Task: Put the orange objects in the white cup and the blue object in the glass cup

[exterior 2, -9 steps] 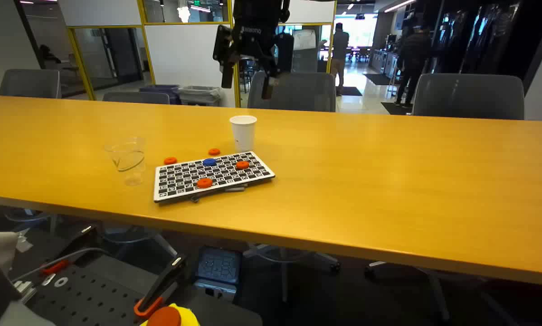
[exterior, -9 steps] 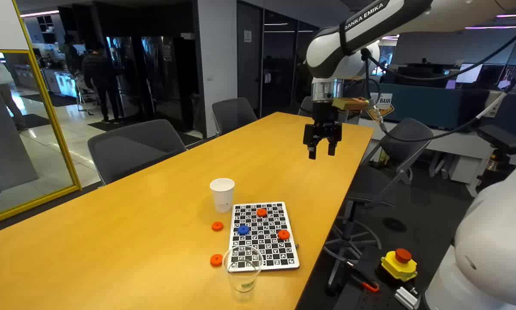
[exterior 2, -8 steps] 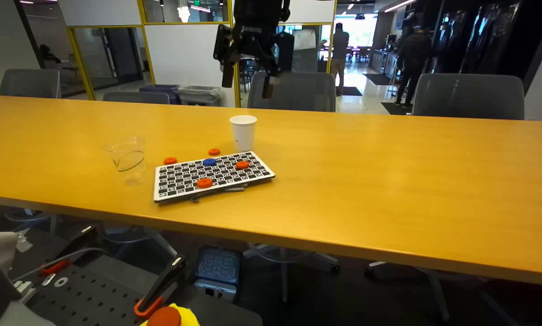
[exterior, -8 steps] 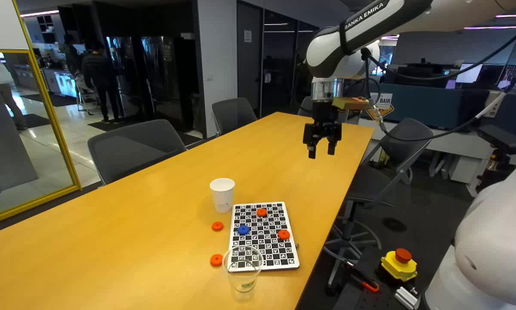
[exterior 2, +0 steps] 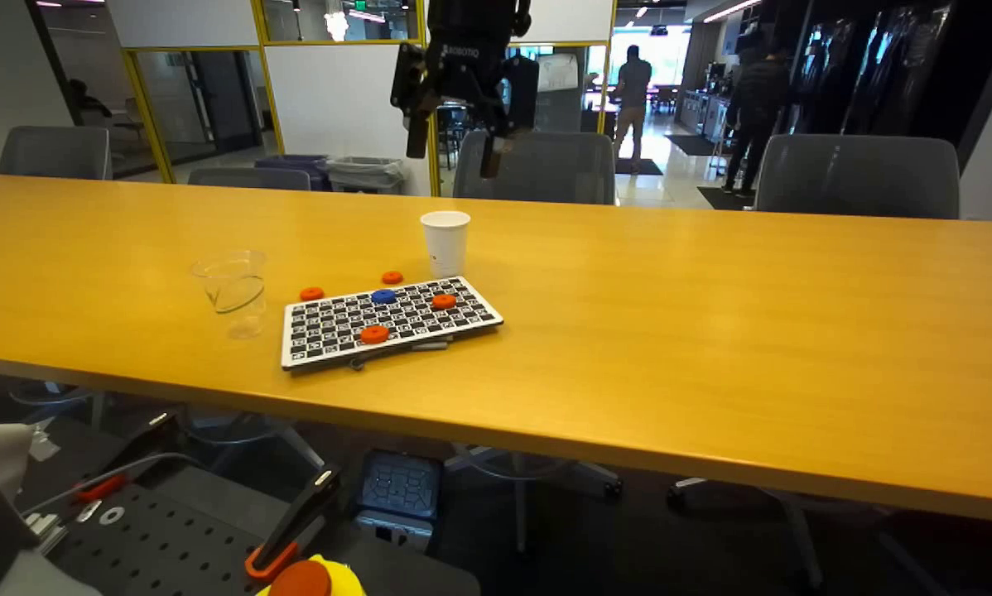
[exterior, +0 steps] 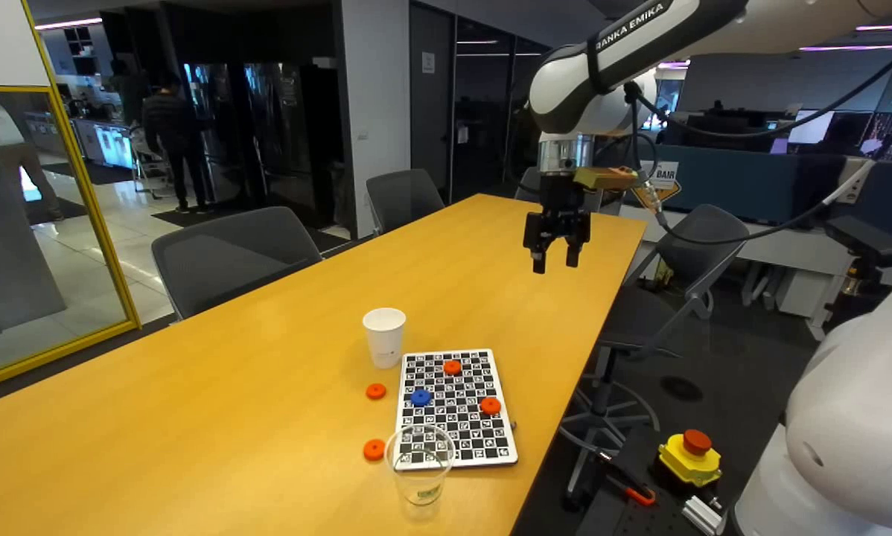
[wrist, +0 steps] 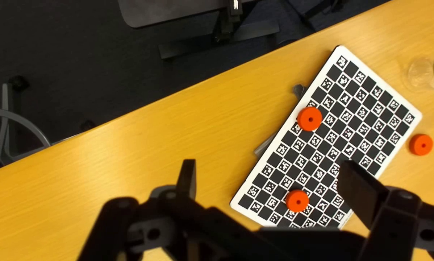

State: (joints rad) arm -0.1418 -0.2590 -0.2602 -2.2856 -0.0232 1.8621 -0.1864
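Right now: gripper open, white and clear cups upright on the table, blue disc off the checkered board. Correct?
No: the blue disc lies on the checkered board, per both exterior views. The gripper is open, white cup and clear cup upright on the table, as you say.

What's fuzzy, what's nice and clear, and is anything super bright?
Wrist view: the tool looks dark and a bit fuzzy, while the checkered board is crisp; in an exterior view, the far window area glares white and the glass cup looks faint.
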